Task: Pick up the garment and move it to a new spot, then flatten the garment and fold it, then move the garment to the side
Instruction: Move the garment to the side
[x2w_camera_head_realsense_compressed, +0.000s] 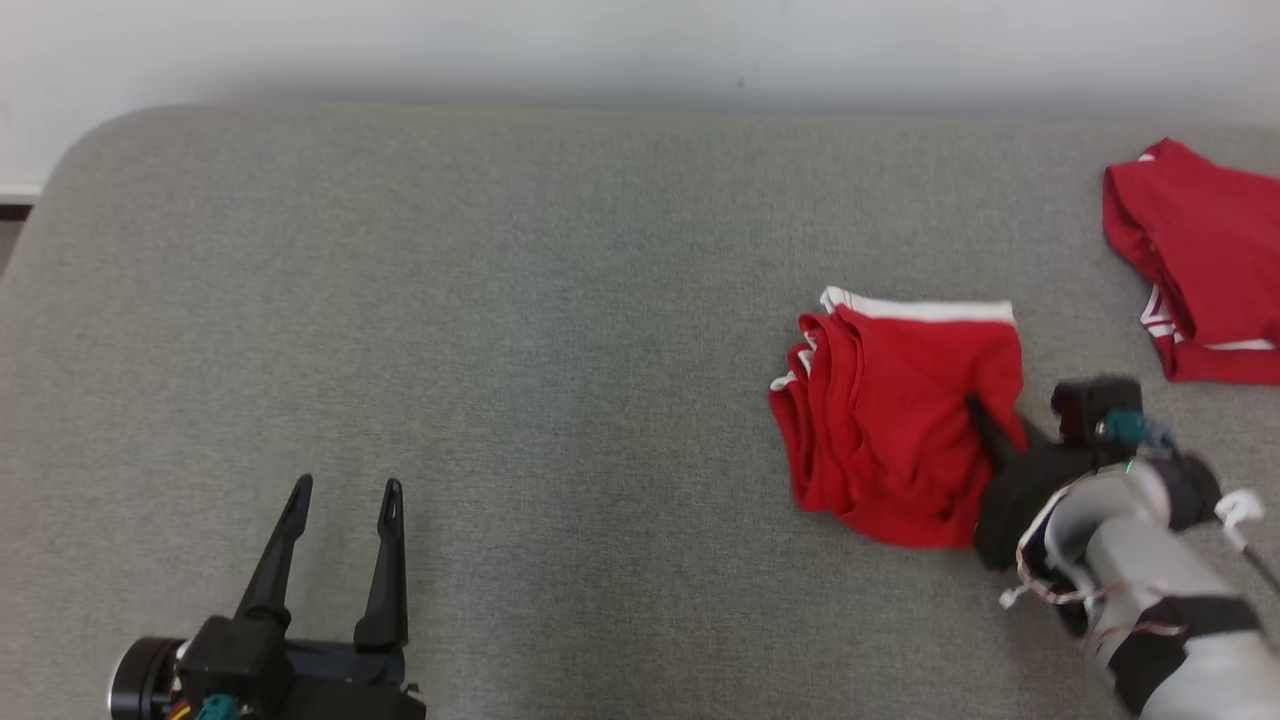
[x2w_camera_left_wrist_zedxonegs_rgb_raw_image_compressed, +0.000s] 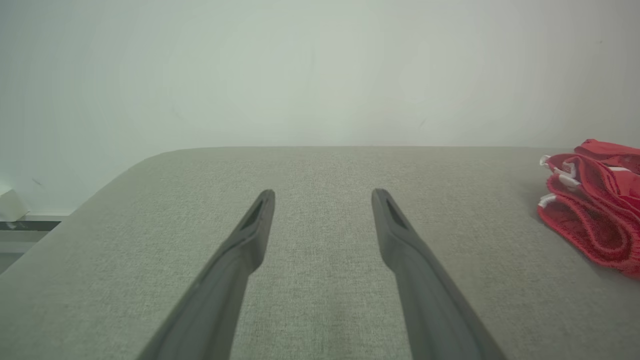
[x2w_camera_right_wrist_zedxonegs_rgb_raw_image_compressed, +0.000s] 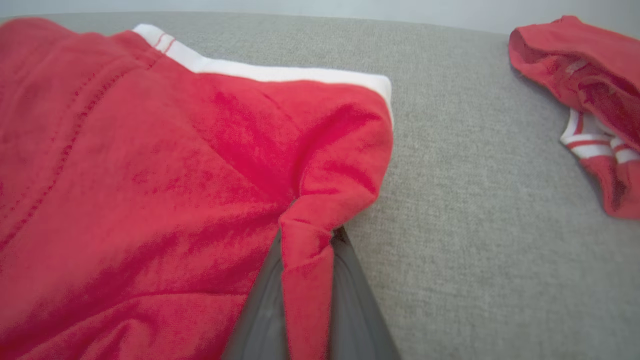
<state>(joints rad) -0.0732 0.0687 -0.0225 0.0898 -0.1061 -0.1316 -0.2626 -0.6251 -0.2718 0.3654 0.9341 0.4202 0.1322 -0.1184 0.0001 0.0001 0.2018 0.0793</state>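
At the right of the gray padded surface (x2w_camera_head_realsense_compressed: 500, 300), your right gripper (x2w_camera_head_realsense_compressed: 985, 425) pinches an edge fold of the folded red garment (x2w_camera_head_realsense_compressed: 900, 420), its fingertips buried in cloth. Your left gripper (x2w_camera_head_realsense_compressed: 345, 485) sits spread at lower left. A second red garment (x2w_camera_head_realsense_compressed: 1200, 270) is cut off at the far right.

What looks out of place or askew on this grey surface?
Nothing damaged or spilled. The folded red garment fans unevenly at its left edge; the right gripper pinches its right edge. A second red garment lies bunched far right.
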